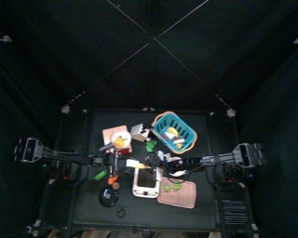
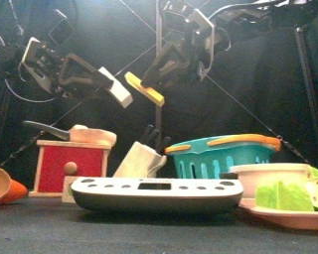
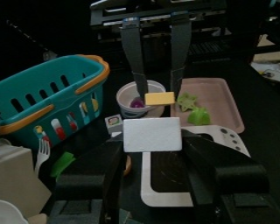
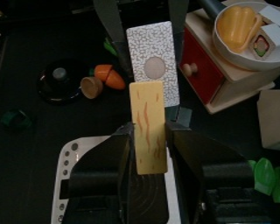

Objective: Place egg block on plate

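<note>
Currently both arms hang in the air above and in front of the teal basket point(image 2: 225, 157), gripper facing gripper.

- Left gripper point(image 3: 152, 145): jaws clamped on the rice block point(image 3: 150, 137), a white oblong. The right wrist view shows a round mark on its face. It is well clear of the table.
- Right gripper point(image 4: 149, 131): jaws set fairly wide, closed on the sides of the egg block, a yellow slab point(image 4: 149, 127).
- The slab's end is right up against the rice block. Cannot tell whether they touch.
- Plate point(image 3: 213, 96): pink, on the table in front of the basket on the right arm's side. Green pieces point(image 2: 292, 194) already lie on it.
- White toy stove: on the table beside the plate, roughly under the raised blocks.

Judgement: the egg is lifted but not yet carried over the plate.

Risks from here:
1. The rice block nudges the egg block while the two are this close. The block could twist in the jaws or pop out.
2. The right arm must move back towards its own side to reach the plate. If the left arm does not clear first, the arms could collide.
3. Opening the jaws from this height could bounce the block onto the stove or the basket rim.
4. Landing on the green pieces would leave the block tilted or let it slide off the plate.
</note>
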You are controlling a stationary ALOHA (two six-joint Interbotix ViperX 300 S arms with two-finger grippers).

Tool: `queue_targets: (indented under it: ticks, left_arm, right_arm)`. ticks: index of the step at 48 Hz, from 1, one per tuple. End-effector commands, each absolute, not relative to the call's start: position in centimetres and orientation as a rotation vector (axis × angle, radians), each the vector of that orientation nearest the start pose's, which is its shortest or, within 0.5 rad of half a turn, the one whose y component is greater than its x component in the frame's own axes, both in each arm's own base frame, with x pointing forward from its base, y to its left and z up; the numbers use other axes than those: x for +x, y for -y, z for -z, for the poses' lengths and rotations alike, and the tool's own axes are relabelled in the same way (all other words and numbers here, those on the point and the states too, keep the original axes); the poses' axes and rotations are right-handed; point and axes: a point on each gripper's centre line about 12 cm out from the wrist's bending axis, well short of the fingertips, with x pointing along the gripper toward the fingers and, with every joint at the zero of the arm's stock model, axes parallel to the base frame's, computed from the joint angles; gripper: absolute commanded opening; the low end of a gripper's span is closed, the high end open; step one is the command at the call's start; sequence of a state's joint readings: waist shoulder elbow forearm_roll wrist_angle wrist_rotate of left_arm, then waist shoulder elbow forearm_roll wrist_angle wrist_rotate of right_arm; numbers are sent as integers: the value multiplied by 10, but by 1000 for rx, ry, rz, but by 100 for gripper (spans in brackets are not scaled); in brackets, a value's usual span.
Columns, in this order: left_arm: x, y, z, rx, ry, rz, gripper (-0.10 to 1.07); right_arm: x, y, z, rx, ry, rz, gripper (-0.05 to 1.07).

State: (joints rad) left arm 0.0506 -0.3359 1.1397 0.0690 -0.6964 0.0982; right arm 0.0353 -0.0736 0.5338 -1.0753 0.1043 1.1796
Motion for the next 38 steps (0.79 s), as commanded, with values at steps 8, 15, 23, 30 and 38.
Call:
queue_targets:
  ticks: [8,15,23,30,38]
  left_arm:
    - [285,-10,-205,149,-92,-1,57]
    - [284,-9,-204,148,-98,2,57]
    - [283,-7,-202,146,-104,8,57]
    - [280,-7,-198,143,-116,10,57]
    - [282,-7,-203,144,-99,9,57]
  right_arm:
    - [380,-24,-247,321,-516,100,62]
    - [350,-38,-228,558,-619,167,62]
    - [319,-57,-220,759,-734,227,62]
    - [298,-82,-218,865,-840,227,62]
    - [282,-102,-212,997,-954,321,62]
